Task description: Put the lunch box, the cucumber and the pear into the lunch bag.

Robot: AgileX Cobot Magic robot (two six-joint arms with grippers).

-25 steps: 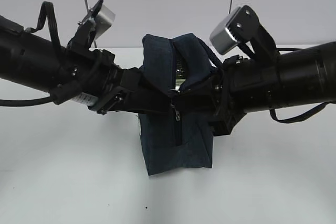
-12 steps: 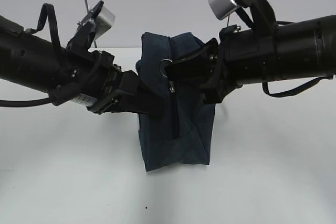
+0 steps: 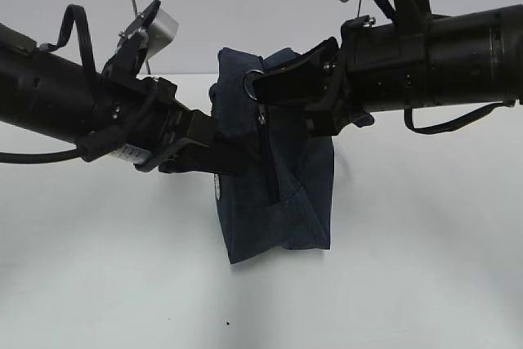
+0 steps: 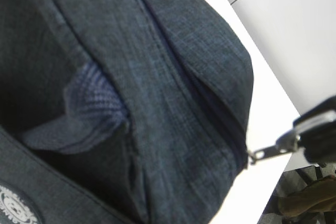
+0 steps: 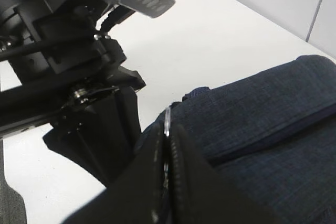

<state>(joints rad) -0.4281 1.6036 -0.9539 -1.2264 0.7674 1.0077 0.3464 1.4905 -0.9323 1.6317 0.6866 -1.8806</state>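
The navy lunch bag (image 3: 278, 194) stands on its end at the middle of the white table. My left gripper (image 3: 233, 159) is shut on the fabric of its left side; in the left wrist view the bag (image 4: 157, 77) fills the left and middle of the frame and my own fingers are hidden. My right gripper (image 3: 260, 89) is shut on the metal ring pull (image 3: 252, 85) at the bag's upper front. The right wrist view shows the ring (image 5: 167, 118) pinched between the closed fingers (image 5: 181, 150) above the bag (image 5: 262, 124). The zip line looks closed. The lunch box, cucumber and pear are out of view.
The white table (image 3: 409, 284) surrounds the bag, with a pale wall behind. A padded handle loop (image 4: 84, 108) and a round logo patch (image 4: 13, 205) show on the bag. The left arm (image 5: 79, 93) sits close beside the right gripper.
My right gripper has risen and moved left with the ring pull, drawing the zip along the bag. The open gap with foil lining no longer shows. The left gripper has stayed put.
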